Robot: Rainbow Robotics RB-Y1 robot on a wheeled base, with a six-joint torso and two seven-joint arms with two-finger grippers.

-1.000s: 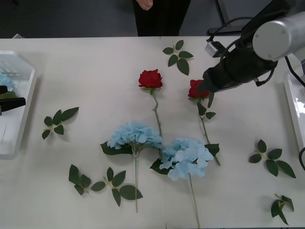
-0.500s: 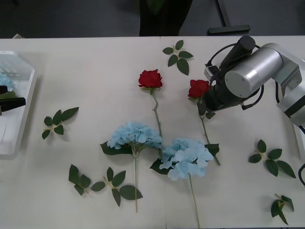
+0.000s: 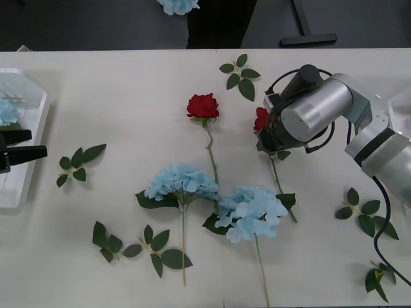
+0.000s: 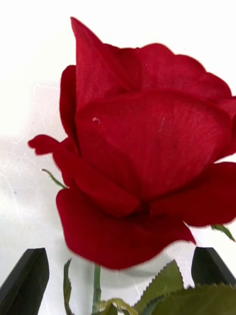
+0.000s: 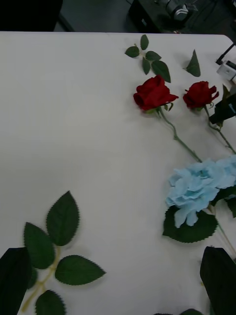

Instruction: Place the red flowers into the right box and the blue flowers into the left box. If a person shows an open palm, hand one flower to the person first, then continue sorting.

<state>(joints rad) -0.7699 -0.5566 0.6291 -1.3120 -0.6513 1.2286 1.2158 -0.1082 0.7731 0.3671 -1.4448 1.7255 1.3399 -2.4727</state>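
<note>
Two roses lying mid-table, side by side: left rose [image 3: 203, 106] clear of arm; right rose [image 3: 261, 119] tucked under right gripper [image 3: 268, 138], fingers spread either side of stem just below bloom; two hydrangeas [image 3: 182, 182] laid nearer robot, touching, stems pointed toward robot; left box [image 3: 24, 138] set at table's left edge; left gripper [image 3: 19, 146] held over it; leaf sprigs [image 3: 239, 76] scattered around flowers; right box [image 3: 399, 112] at right edge.
</note>
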